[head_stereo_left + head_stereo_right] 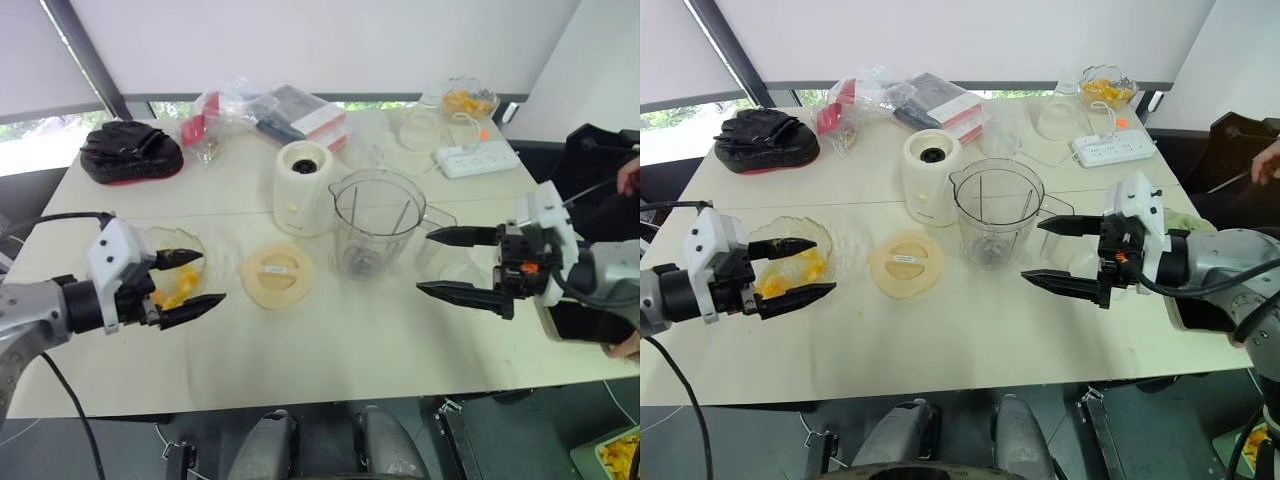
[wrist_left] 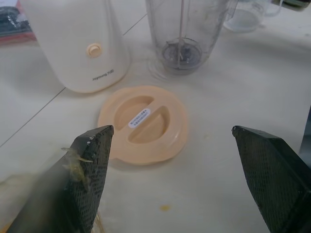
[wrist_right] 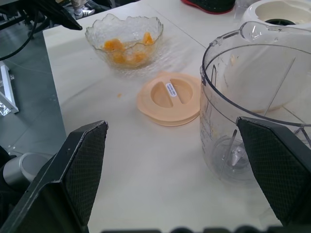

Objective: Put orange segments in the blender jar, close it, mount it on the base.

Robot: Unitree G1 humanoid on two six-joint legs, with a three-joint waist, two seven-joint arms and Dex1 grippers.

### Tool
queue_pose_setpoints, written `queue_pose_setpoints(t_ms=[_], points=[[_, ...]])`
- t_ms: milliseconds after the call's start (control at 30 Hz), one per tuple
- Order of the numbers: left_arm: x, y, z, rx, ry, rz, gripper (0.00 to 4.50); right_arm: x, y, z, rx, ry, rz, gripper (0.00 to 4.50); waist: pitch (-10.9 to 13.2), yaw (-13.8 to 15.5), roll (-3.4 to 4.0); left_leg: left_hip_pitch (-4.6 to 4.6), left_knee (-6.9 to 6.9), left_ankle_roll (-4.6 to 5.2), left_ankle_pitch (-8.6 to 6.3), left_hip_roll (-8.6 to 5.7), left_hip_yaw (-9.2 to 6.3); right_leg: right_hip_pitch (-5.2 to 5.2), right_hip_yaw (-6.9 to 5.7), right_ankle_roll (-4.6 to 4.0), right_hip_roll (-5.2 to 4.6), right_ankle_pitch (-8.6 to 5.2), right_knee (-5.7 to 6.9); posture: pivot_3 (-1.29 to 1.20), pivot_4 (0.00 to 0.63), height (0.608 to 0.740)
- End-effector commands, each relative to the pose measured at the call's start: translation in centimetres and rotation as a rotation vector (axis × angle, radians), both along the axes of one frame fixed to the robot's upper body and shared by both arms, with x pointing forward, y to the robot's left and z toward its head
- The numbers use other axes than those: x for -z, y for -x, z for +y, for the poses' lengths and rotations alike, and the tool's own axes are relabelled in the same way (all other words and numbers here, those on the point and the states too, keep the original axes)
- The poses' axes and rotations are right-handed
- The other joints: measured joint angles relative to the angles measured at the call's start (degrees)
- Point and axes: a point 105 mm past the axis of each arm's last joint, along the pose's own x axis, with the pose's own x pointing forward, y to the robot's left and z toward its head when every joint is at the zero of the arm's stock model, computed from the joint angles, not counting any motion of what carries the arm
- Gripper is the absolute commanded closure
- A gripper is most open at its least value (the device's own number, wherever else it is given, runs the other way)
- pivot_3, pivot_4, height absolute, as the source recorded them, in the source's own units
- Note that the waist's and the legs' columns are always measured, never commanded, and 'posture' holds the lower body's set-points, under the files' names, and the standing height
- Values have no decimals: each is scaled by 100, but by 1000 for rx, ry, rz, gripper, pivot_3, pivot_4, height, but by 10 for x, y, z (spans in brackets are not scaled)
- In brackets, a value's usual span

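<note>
Orange segments (image 1: pixel 776 286) near left end effector (image 1: pixel 825 265)

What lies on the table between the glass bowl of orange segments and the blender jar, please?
The peach lid lies flat there, between the glass bowl and the blender jar; the right wrist view shows all three together.

Empty clear jar (image 1: pixel 375 222) upright beside base (image 1: pixel 303 186), lid (image 1: pixel 277 273) flat, segments (image 3: pixel 112 45) in bowl (image 3: pixel 95 34)
</note>
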Motion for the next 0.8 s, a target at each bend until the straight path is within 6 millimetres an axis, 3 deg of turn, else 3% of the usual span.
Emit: queue_pose_setpoints(t_ms=[33,800], points=[[-4,5,-11,59,-20,-9,382,-12,3,5,-22,-6,-49,63,1,-2,-1,0,0,0,0,0,0,0,0,0,0,0,0,0,150,740],[-7,-2,-13,44,-16,2,382,-16,-3,9,-11,-25,-76,63,6,-3,0,-2,0,1,-1,0,1,-2,0,0,0,0,0,0,150,740]])
